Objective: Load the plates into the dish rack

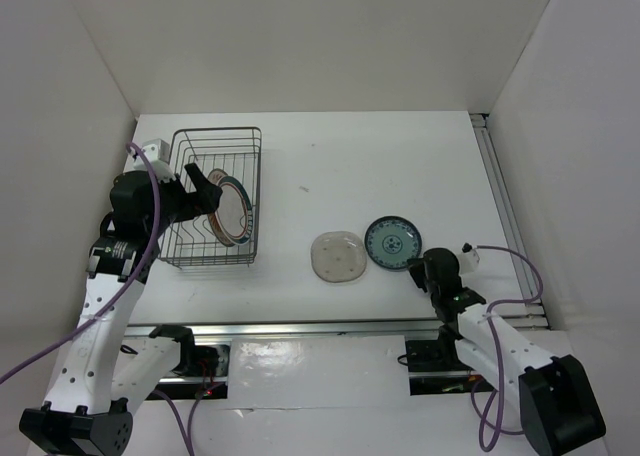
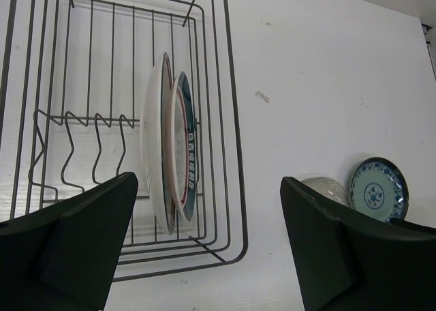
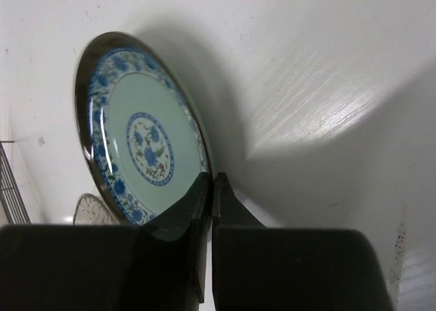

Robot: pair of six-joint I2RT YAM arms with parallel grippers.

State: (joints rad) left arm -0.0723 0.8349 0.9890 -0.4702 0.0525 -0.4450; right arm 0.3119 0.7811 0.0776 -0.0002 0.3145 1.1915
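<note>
The dish rack [image 1: 251, 142] stands at the left, a dark wire basket with two plates upright in it: a white one [image 2: 152, 154] and a red-rimmed one [image 2: 185, 154]. My left gripper [image 1: 205, 191] hovers open over the middle of the rack, holding nothing. On the table lie a translucent beige plate [image 1: 337, 256] and a teal-blue patterned plate [image 1: 392, 242]. My right gripper [image 3: 210, 188] is shut beside the rim of the teal-blue plate [image 3: 146, 140], holding nothing. In the top view that gripper [image 1: 418, 268] sits at the plate's right edge.
A metal rail [image 1: 330, 326] runs along the table's near edge and another [image 1: 500, 196] along the right side. White walls enclose the table. A small white block [image 1: 150, 151] sits on my left wrist. The beige plate [image 3: 92, 212] lies just left of the teal-blue one.
</note>
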